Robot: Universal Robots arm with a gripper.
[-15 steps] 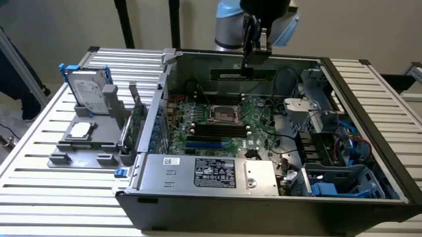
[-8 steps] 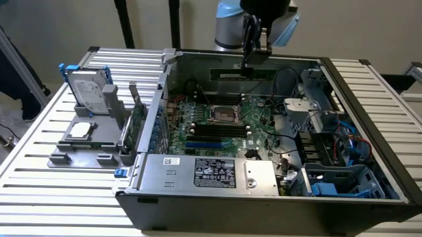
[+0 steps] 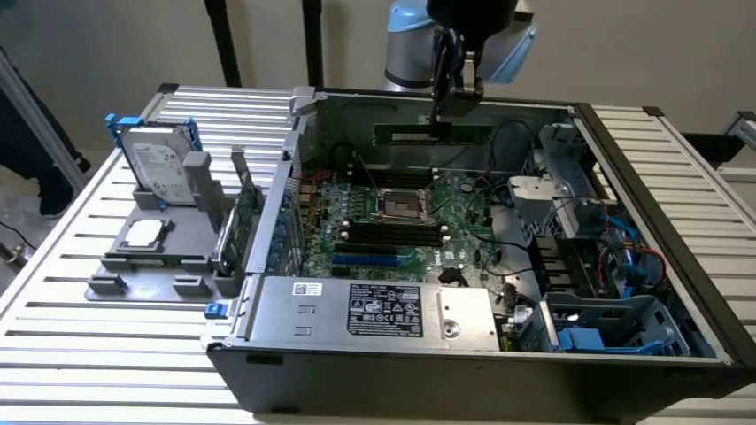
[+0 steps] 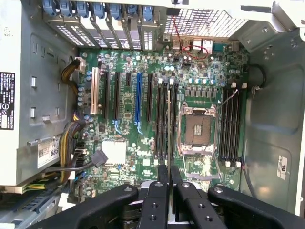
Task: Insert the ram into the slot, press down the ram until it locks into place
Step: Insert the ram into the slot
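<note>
Fingers (image 4: 163,185) pinched shut on the ram (image 3: 402,134), held level near its middle. It hangs high inside the case (image 3: 354,119), well above the board. Black slots (image 3: 381,232) lie below, just beside the CPU socket (image 3: 394,205).

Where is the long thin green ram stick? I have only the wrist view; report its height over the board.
Observer: The long thin green ram stick hangs level in the black gripper, high above the green motherboard, not yet seated.
Operator: Report what stands outside the open dark computer case.
Observer: At the exterior view's left, a grey plastic fixture on the slatted table holds a silver hard drive upright.
</note>
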